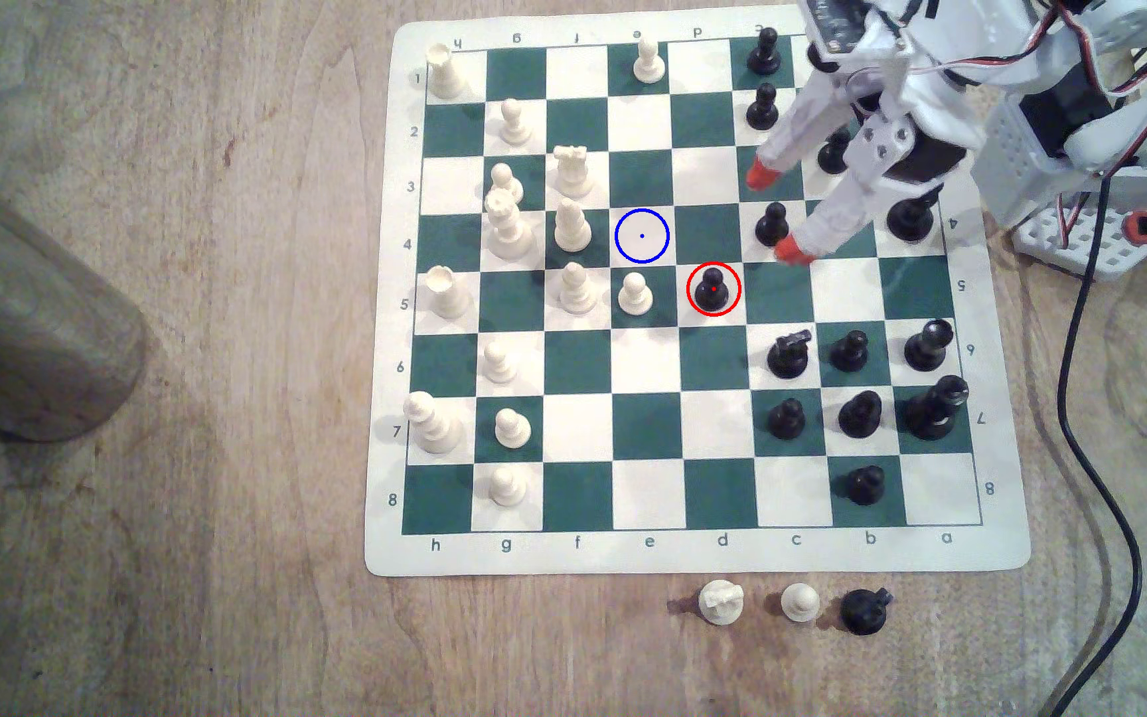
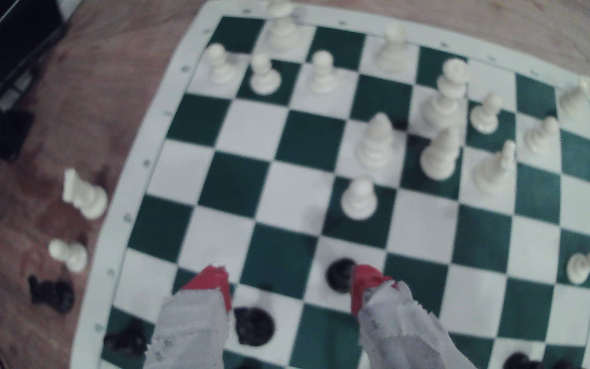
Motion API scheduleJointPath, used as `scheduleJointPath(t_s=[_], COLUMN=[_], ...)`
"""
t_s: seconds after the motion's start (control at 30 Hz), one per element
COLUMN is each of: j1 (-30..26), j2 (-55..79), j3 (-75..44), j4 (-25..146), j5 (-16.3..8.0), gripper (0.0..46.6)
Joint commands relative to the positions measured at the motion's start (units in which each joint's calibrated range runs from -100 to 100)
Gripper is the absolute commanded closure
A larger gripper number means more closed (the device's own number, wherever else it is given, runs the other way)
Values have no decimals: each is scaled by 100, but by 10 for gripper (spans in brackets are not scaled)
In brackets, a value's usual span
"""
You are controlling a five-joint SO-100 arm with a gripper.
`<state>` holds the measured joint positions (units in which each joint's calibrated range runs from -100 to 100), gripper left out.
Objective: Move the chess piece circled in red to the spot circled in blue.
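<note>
Red-tipped white robot gripper (image 1: pixel 775 214) hangs wide apart, empty, over board, jaws spread likely ready to straddle target. Small glossy black pawn (image 1: pixel 713 289) stands upright on red-ringed cream square, at gripper's seven o'clock. Blue-ringed cream square (image 1: pixel 642 236), pawn's ten o'clock, free.

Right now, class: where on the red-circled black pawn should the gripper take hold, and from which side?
Grip the black pawn at its narrow neck, under the ball head, coming down from above. It stands upright, the flared base is too wide, and a cream pawn stands on the next square. The gripper is open, probably wide enough.
</note>
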<state>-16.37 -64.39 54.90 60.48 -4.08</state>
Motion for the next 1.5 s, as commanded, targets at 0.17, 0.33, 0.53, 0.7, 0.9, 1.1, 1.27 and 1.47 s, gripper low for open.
scheduleJointPath(t_s=[0.17, 0.33, 0.53, 0.7, 0.9, 1.1, 1.27, 1.47], j1=[38, 45, -9, -48, -41, 116, 155, 69], j2=[403, 913, 1804, 2229, 2526, 3018, 3324, 3638], j3=[357, 675, 684, 684, 738, 729, 693, 530], j4=[-217, -593, -1175, -1445, -1814, -2182, -2387, -2542], j5=[-313, -357, -381, -425, -464, -444, -430, -479], gripper=[281, 288, 334, 329, 290, 288, 291, 296])
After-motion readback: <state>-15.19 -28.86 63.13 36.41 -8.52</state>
